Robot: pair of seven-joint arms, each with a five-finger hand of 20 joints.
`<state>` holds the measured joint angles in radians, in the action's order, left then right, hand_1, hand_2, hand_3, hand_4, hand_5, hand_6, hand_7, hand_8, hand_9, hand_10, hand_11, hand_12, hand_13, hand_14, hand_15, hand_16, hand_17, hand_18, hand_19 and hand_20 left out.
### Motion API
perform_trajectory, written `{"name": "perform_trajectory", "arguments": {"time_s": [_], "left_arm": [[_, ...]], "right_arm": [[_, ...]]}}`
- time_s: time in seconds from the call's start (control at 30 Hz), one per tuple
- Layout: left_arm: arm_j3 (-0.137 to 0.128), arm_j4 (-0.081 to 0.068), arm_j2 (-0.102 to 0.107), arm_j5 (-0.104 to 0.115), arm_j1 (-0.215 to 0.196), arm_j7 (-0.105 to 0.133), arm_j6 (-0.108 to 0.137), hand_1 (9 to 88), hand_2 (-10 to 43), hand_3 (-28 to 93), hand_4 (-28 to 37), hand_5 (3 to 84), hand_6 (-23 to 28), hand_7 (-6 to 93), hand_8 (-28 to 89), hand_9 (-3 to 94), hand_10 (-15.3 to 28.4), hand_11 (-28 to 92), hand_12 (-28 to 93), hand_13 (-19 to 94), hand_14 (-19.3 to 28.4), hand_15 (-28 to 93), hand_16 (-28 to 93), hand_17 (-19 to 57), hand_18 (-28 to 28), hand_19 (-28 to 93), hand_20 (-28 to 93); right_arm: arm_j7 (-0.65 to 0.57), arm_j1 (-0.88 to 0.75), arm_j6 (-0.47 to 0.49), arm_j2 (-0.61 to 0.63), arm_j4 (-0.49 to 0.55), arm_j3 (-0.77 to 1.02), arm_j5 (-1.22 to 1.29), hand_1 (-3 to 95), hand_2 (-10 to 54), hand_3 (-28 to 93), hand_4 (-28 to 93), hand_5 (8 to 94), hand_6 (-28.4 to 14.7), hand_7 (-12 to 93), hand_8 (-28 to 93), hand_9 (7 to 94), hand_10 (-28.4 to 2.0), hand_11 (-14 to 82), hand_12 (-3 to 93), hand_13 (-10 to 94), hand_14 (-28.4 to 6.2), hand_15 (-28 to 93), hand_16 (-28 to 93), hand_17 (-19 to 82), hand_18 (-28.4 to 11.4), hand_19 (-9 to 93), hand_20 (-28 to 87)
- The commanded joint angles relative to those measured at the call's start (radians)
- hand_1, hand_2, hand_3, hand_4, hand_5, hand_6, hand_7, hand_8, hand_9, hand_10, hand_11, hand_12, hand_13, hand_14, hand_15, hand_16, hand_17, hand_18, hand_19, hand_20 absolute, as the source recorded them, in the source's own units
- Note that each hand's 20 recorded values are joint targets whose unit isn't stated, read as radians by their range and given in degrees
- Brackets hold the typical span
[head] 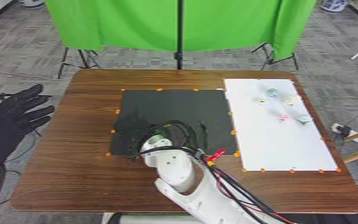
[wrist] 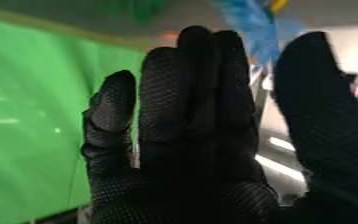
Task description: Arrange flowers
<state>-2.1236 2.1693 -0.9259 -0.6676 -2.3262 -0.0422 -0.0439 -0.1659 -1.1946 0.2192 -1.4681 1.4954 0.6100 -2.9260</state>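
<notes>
the right hand [wrist: 189,192] is standing wide; lifting the flowers [head: 283,118] at far right would call for a light, low pinch.

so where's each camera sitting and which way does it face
head view: on the robot's head, facing forward and down at the table, mat and white sheet; the left hand and right arm show.
right wrist view: on the right wrist, looking along the right hand, its fingers and thumb, with green cloth beyond.
shared: the green cloth, seen across the table in the head view.
</notes>
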Motion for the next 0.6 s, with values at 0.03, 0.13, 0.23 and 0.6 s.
{"name": "perform_trajectory", "arguments": {"time_s": [0.03, 0.13, 0.23, 0.6], "left_arm": [[-0.013, 0.008, -0.023, -0.013, -0.035, 0.011, -0.006, 24.3, -5.8, 69, -28.1, 29.1, 0.6, 22.7, -11, 23.3, 10.1, 20, 15, 21, 13.8, 30, 1, -10.2, 23.3, 45, 6], [-0.031, 0.027, -0.056, -0.016, -0.078, 0.047, 0.008, 24.3, -5.8, 69, -28.1, 29.1, 0.6, 22.7, -11, 23.3, 10.1, 20, 15, 21, 13.8, 29, 1, -10.2, 23.3, 45, 6], [-0.041, 0.042, -0.085, -0.016, -0.115, 0.077, 0.017, 24.3, -5.8, 69, -28.1, 29.1, 0.6, 22.7, -11, 23.3, 10.1, 20, 16, 21, 13.8, 30, 1, -10.1, 23.2, 45, 6], [-0.082, 0.081, -0.171, -0.023, -0.203, 0.119, 0.026, 24.2, -5.7, 69, -28.1, 29.1, 0.6, 22.7, -11, 23.2, 10.1, 20, 16, 21, 13.8, 30, 1, -10.2, 23.2, 45, 6]], "right_arm": [[-0.051, 0.003, 0.034, -0.002, 0.085, 0.026, 0.038, 30.9, -9.5, 87, -28, 50.9, -0.8, 37, -23, 55.2, -9.8, 49.2, 27.7, 58, -4.7, 73, 25, 24, -18.3, 81, 50], [-0.096, -0.005, 0.082, 0.012, 0.185, 0.066, 0.124, 28.1, -9.5, 87, -28, 49.5, -2.4, 35, -21, 53.3, -11.2, 49.5, 26.5, 58, -5.4, 73, 24, 23, -18.9, 81, 50], [-0.102, -0.012, 0.092, 0.037, 0.281, 0.147, 0.228, 24.9, -9.5, 86, -28, 47.4, -4.1, 33, -20, 51.2, -12.5, 49.3, 26.0, 57, -6.6, 74, 24, 23, -19.8, 81, 50], [-0.272, -0.089, -0.057, 0.406, 0.319, 0.518, 0.474, 19.2, -4.3, 85, -28, 34.5, -7.6, 16, -12, 34.8, -15.3, 29.9, 21.8, 34, -12.5, 59, 12, 12, -20.7, 73, 49]]}}
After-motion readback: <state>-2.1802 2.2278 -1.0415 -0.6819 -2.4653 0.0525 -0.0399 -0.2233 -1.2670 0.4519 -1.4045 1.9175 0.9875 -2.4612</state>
